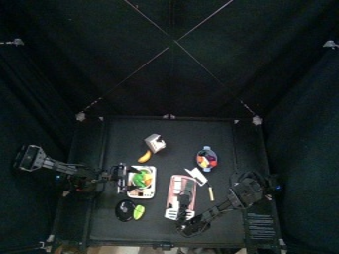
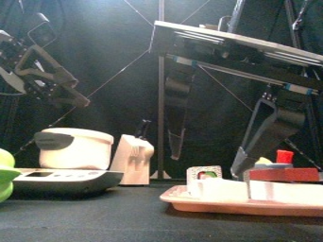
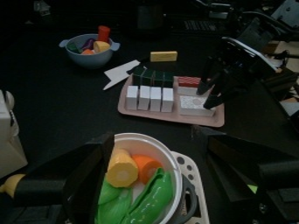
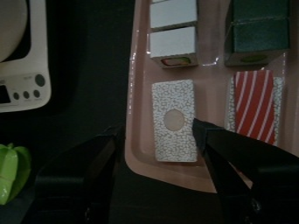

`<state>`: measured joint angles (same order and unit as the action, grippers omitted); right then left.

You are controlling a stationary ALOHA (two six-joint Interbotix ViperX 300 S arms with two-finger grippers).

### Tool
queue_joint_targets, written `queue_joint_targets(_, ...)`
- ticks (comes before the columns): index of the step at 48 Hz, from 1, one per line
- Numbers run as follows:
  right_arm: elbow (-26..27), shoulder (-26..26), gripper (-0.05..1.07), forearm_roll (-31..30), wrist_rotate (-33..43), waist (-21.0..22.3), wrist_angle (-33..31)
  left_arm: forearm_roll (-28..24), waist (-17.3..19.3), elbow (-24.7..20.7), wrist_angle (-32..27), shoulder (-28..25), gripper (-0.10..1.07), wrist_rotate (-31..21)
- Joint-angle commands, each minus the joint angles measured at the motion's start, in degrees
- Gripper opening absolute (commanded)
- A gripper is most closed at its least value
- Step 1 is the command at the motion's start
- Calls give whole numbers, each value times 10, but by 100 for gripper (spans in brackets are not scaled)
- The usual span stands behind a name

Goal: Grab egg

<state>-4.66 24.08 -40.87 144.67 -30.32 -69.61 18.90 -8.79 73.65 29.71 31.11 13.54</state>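
No egg can be picked out with certainty in any view, so where it lies stays an open question. The two likeliest places are the round white bowl on the flat white kitchen scale, which shows a yellow piece, an orange piece and green pieces, and the small blue bowl of mixed coloured pieces further back on the black table. With no egg seen, its long axis cannot be judged either.

The left gripper hangs directly over the white bowl with its jaws spread wide, one on each side of the rim. It holds nothing, and I cannot tell whether it touches the rim. If the egg is in that bowl, this arm is plainly the nearer one and would need to tilt downward as well as come down.

The right gripper hovers above the shallow pink plastic tray of small boxes. Its jaws are also well apart and empty, flanking a flat grey speckled packet without gripping it. In the top view the blue bowl sits beyond the tray on the right arm's side, so an egg there would probably suit that arm better
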Motion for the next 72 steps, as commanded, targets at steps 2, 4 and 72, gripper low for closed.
queue_joint_targets(2,-15,-71,94,-5,-31,-5,-26,-1,-1,-8,3,-1,103,0)
queue_joint_targets(4,-25,-91,94,-4,-47,-11,-47,0,-1,-8,3,-1,103,0)
queue_joint_targets(72,-405,-268,93,233,-107,-10,3,0,-1,-4,3,-1,103,0)
